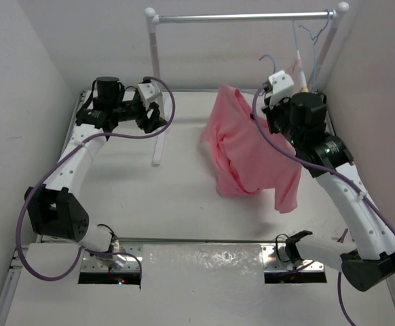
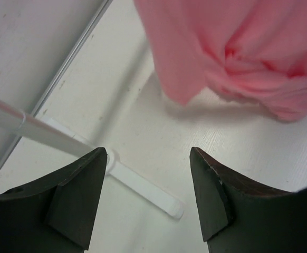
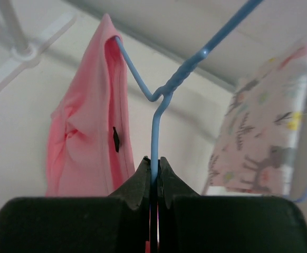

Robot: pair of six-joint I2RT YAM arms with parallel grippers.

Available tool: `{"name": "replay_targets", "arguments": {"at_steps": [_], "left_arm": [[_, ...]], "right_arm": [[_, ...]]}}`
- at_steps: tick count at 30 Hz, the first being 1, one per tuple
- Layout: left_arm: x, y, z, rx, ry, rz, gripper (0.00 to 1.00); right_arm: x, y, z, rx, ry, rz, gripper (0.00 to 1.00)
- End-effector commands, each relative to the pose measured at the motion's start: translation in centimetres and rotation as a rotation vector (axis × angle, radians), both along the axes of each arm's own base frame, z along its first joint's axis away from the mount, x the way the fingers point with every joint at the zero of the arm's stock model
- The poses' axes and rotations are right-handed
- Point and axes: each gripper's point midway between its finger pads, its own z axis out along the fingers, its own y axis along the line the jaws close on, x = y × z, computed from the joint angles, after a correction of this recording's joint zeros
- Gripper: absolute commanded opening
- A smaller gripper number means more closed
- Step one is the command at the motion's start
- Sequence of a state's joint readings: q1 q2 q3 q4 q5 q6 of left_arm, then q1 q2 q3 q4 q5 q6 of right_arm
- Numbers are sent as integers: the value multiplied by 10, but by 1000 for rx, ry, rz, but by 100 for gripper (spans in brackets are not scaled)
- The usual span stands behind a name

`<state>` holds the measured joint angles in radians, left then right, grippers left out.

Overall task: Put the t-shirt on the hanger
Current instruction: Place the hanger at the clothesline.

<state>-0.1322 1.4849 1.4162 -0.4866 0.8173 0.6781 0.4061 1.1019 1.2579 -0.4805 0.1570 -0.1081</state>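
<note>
Right arm is up from its base at the near right corner, forearm slanting back and inward, wrist high beside the far end of the clothes rack (image 1: 245, 16). The right gripper (image 3: 154, 169) is pinched tight on the hanger (image 3: 154, 132), clamped on the straight wire just under the twisted neck. One blue shoulder of that hanger runs off into an opening of the t-shirt (image 1: 245, 149) – the pink cloth hangs from it in a bunched, lopsided drape over the middle-right of the tabletop (image 1: 184, 204), just left of the right wrist. Whether its lowest fold touches the surface, I cannot tell. A white printed garment (image 3: 264, 137) hangs close by on the right.

Over to the left arm – elbow folded low at the near left, forearm stretched to the back-left, wrist turned toward the shirt. The left gripper (image 2: 147, 158) has its jaws well apart with nothing between them, apart from the shirt, the rack's white foot below it
</note>
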Motion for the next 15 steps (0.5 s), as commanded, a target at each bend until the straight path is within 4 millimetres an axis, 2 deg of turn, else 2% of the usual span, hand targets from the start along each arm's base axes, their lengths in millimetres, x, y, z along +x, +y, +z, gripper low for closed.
{"name": "replay_targets", "arguments": {"at_steps": [1, 3, 4, 5, 6, 7, 8, 9, 10, 11, 12, 13, 15], "left_arm": [[0, 16, 10, 25, -30, 132, 62], [-5, 20, 5, 41, -30, 147, 62], [-10, 21, -8, 50, -6, 146, 62], [-13, 21, -11, 51, -2, 146, 62], [-16, 22, -17, 53, 11, 146, 62], [-20, 22, -29, 57, 36, 146, 62], [-23, 23, -31, 57, 40, 146, 62], [-25, 23, -36, 62, 45, 144, 62], [-27, 24, -44, 68, 56, 141, 62], [-28, 24, -46, 70, 54, 144, 61], [-29, 24, -47, 70, 54, 144, 61], [-30, 24, -51, 70, 56, 142, 61], [-32, 24, -53, 70, 55, 133, 61]], "right_arm": [[17, -22, 73, 43, -167, -157, 0], [30, -24, 95, 39, -193, -191, 0], [36, -25, 100, 31, -196, -207, 0], [41, -32, 104, 15, -192, -247, 0], [56, -36, 120, 17, -208, -278, 0], [63, -39, 125, 24, -201, -296, 0], [69, -43, 127, 27, -182, -308, 0], [72, -57, 158, 65, -238, -348, 0], [91, -58, 148, 76, -205, -372, 0], [93, -71, 168, 103, -243, -409, 0], [99, -74, 170, 111, -247, -427, 0], [111, -74, 163, 109, -235, -434, 0], [120, -75, 167, 120, -268, -442, 0]]}}
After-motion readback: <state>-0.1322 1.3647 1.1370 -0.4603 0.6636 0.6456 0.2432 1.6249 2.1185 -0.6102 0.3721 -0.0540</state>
